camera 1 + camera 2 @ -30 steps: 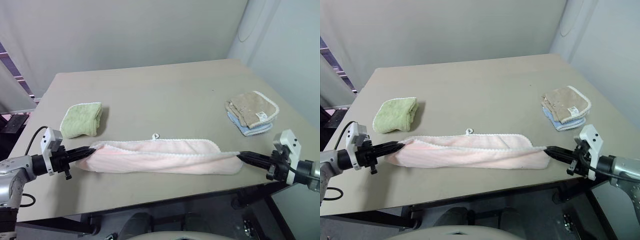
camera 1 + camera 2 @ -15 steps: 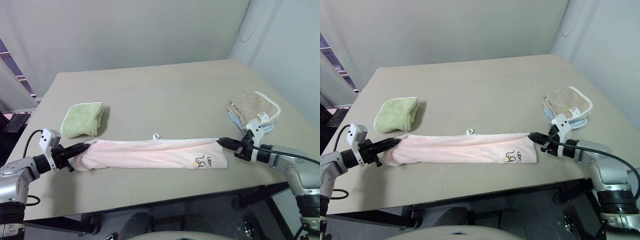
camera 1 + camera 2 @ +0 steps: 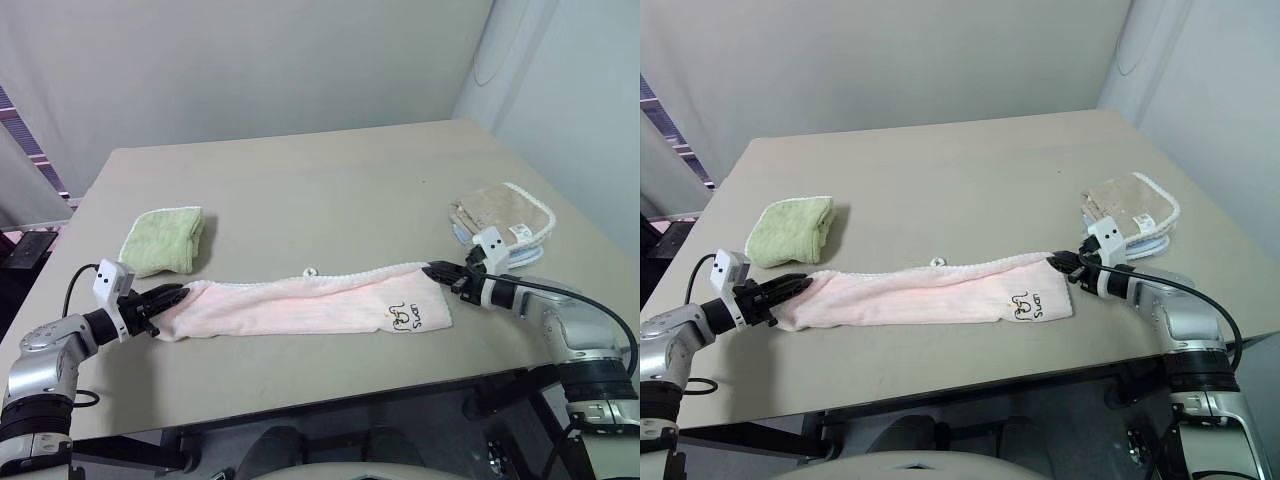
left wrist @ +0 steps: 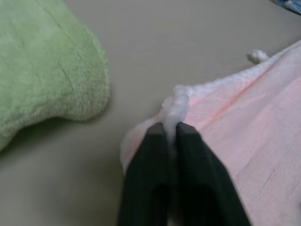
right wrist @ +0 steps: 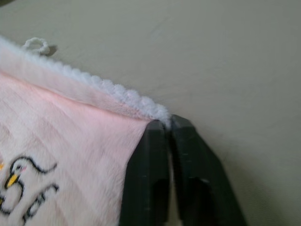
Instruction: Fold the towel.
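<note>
Beige table (image 3: 330, 190), pink towel (image 3: 290, 305) (folded lengthwise), green cloth (image 3: 163, 240), beige cloth (image 3: 500, 215)

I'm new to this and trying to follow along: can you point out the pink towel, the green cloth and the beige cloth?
towel (image 3: 300, 306): left eye view, middle of its pink folded strip.
green cloth (image 3: 162, 241): left eye view, centre of the folded bundle.
beige cloth (image 3: 500, 212): left eye view, its top surface.

The towel (image 3: 300, 305) lay stretched along the table's (image 3: 330, 190) near edge between my left gripper (image 3: 178, 294) and right gripper (image 3: 432, 269), a folded cloth (image 3: 163, 240) behind its left end, stacked cloths (image 3: 503, 222) behind its right.
</note>
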